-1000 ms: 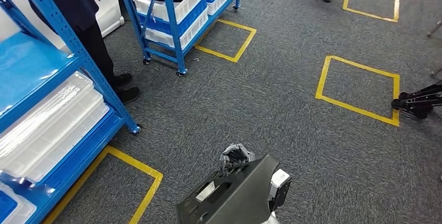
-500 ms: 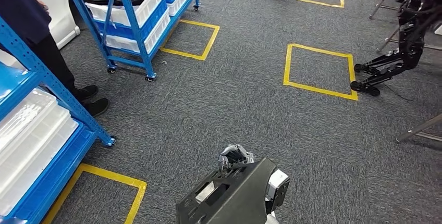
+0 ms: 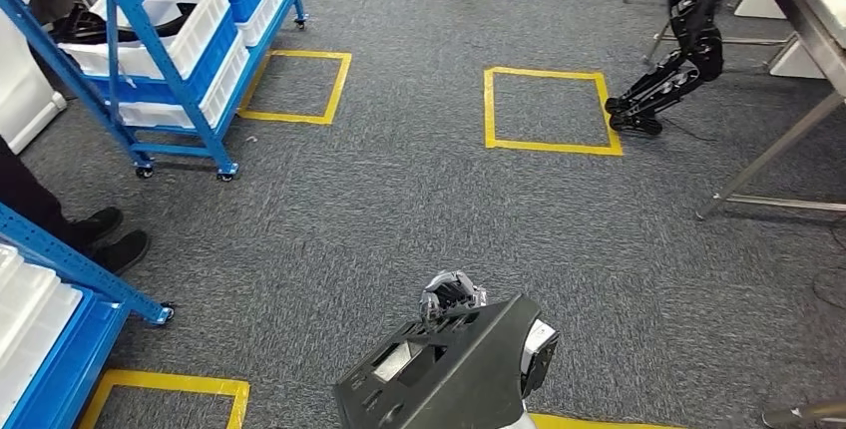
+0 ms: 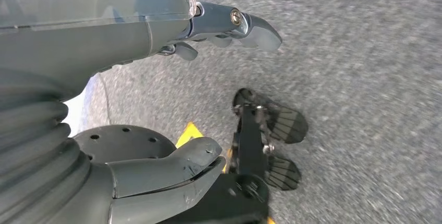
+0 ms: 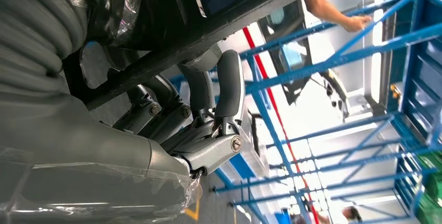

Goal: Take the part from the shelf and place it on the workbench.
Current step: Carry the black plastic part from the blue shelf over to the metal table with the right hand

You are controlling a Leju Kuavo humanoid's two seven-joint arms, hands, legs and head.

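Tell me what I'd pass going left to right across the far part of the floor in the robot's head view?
Blue wheeled metal shelf with white plastic bins → yellow tape square beside it → second yellow tape square → black legs of another robot → slanted grey metal table leg.

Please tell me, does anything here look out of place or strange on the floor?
Yes. A dark legged robot leans slumped beside the metal table, feet on a yellow floor square. The carried black part looks steady.
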